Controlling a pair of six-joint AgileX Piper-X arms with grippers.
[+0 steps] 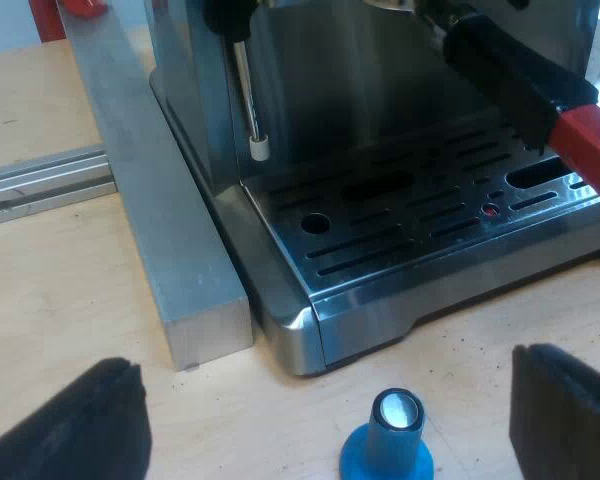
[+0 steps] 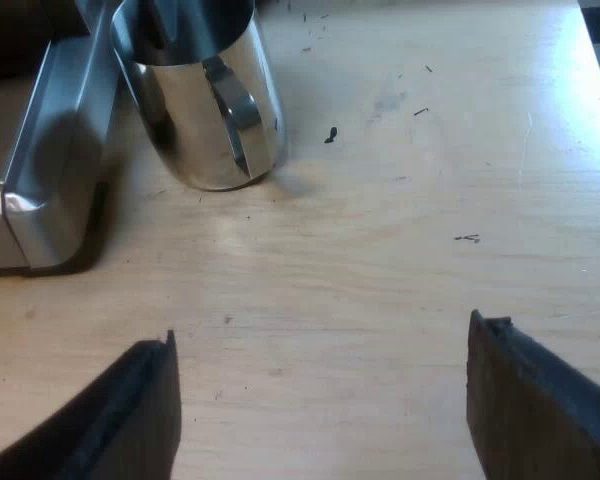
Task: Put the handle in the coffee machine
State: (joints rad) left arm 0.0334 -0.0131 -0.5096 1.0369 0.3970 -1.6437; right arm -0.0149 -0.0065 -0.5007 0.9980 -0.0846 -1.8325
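Note:
The espresso machine (image 1: pixel 380 120) stands on a wooden table, its slotted drip tray (image 1: pixel 420 210) facing me. A dark handle (image 1: pixel 510 75) ending in red (image 1: pixel 592 150) sticks out from the machine's front, above the drip tray. A steam wand (image 1: pixel 248 90) hangs beside it. My left gripper (image 1: pixel 330 430) is open, low over the table before the drip tray, with a blue tamper (image 1: pixel 390 440) standing between its fingers, untouched. My right gripper (image 2: pixel 320 400) is open over bare wood, nothing between its fingers, short of the machine's corner (image 2: pixel 40 190).
A shiny metal jug (image 2: pixel 205 90) with a handle stands on the table next to the machine's corner. A grey metal beam (image 1: pixel 150 200) runs along the machine's side, with an aluminium rail (image 1: pixel 40 180) joining it. Small dark specks lie on the wood.

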